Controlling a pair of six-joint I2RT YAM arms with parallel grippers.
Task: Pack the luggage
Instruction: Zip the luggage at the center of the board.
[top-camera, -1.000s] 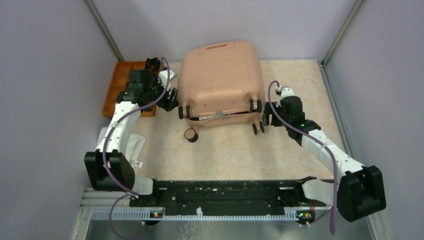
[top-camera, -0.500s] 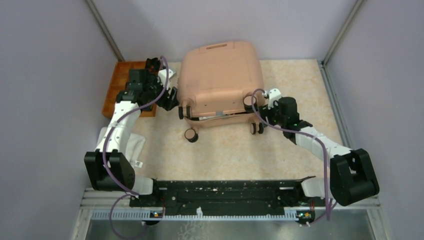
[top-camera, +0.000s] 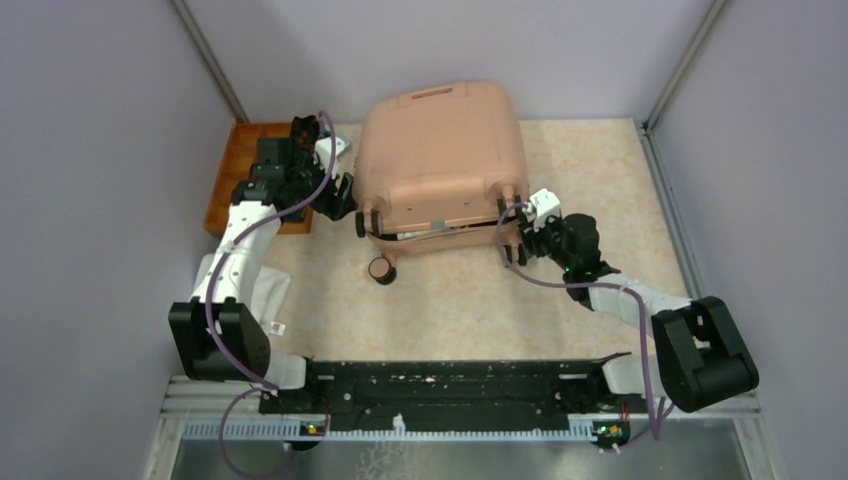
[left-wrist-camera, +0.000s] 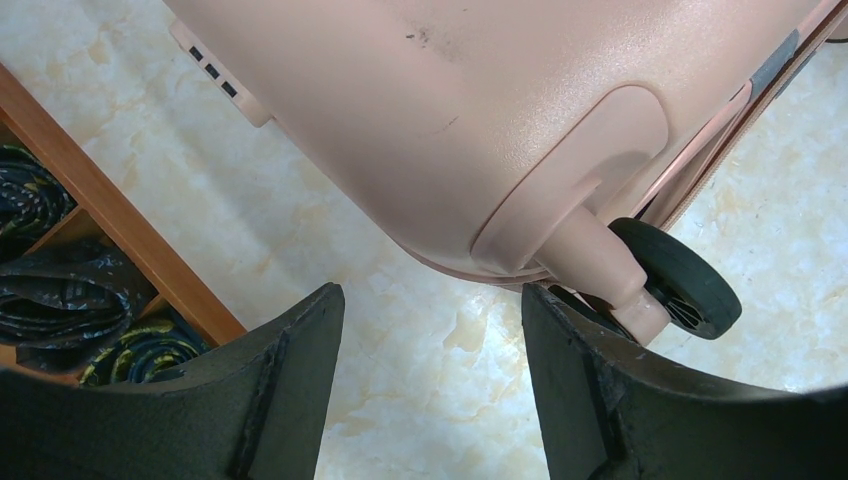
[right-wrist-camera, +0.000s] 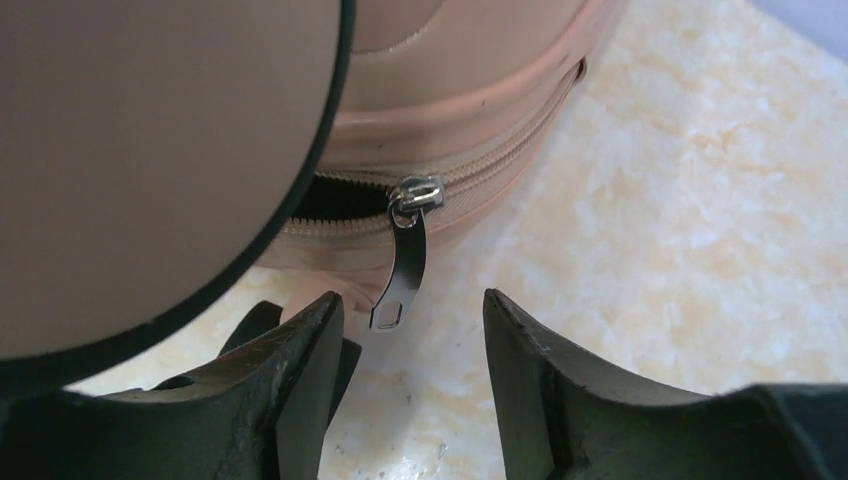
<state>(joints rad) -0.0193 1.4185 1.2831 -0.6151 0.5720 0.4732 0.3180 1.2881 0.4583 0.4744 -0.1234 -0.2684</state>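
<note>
The peach-pink luggage (top-camera: 440, 155) lies flat at the back middle, lid down, with a thin gap along its near edge. My left gripper (top-camera: 345, 200) is open and empty beside its near-left corner; the left wrist view shows the shell (left-wrist-camera: 480, 110) and a black wheel (left-wrist-camera: 680, 275). My right gripper (top-camera: 515, 235) is open at the near-right corner. In the right wrist view a silver zipper pull (right-wrist-camera: 403, 262) hangs from the partly open zipper just ahead of my fingers (right-wrist-camera: 300, 350), untouched. A pink wheel (right-wrist-camera: 150, 150) fills the left of that view.
An orange compartmented tray (top-camera: 240, 165) with dark rolled items (left-wrist-camera: 60, 300) sits at the back left, beside my left arm. A white cloth (top-camera: 265, 285) lies under the left arm. Purple walls (top-camera: 90, 150) close in the sides and back.
My right arm has turned its gripper at the luggage's near-right corner by the zipper pull. The left arm and the luggage have hardly moved.
</note>
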